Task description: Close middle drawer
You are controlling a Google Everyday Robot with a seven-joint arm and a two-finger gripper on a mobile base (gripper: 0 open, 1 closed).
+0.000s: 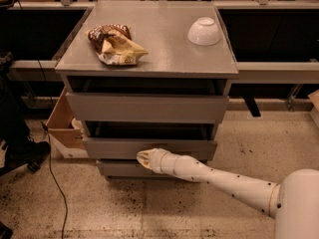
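Observation:
The middle drawer (114,147) is a grey, handle-less front in the grey cabinet, pulled out a little, with a dark gap above it. The top drawer (147,107) above it also stands out; the bottom drawer (117,169) sits below. My gripper (143,158) is at the end of the white arm that reaches in from the lower right. Its tip lies at the lower edge of the middle drawer's front, near the centre.
On the cabinet top (164,49) lie a crumpled snack bag (115,45) and an upturned white bowl (204,31). A cardboard box (62,126) stands at the cabinet's left. A black cable (52,178) runs over the floor at the left.

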